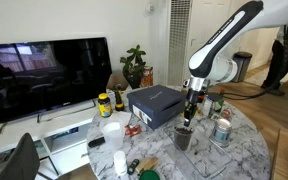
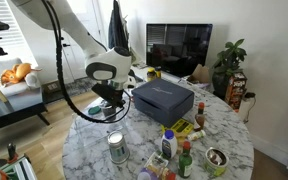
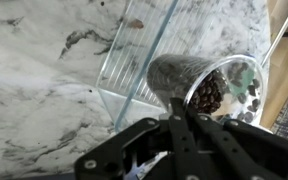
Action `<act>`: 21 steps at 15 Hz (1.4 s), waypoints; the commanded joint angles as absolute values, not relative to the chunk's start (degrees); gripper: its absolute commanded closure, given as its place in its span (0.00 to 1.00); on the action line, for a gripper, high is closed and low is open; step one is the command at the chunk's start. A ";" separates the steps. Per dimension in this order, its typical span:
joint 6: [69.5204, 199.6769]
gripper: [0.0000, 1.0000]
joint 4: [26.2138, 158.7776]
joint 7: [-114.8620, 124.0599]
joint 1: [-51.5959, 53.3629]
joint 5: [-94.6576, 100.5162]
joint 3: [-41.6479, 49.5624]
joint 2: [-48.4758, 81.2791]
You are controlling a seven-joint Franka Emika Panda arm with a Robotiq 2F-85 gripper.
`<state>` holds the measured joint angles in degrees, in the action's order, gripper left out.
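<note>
My gripper (image 3: 179, 113) has its two black fingers nearly shut, and a thin clear rim shows between them. It holds the rim of a clear glass cup (image 3: 202, 86) holding dark brown pieces. The cup is over a clear rectangular container on the marble table (image 3: 34, 90). In both exterior views the gripper (image 1: 191, 110) (image 2: 111, 100) points down, holding the cup (image 1: 184, 136) near the table's rim, beside a dark blue box (image 1: 156, 104) (image 2: 164, 98).
The round marble table also carries a yellow-labelled jar (image 1: 104, 104), a white cup (image 1: 112, 133), a tin can (image 2: 117, 148), small bottles (image 2: 170, 145) and snack packets. A TV (image 1: 44, 75) and a potted plant (image 1: 134, 65) stand behind it.
</note>
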<state>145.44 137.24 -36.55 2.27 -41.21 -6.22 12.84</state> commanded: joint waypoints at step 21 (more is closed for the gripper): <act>148.58 0.99 136.47 -32.94 -1.13 -34.85 -9.84 18.35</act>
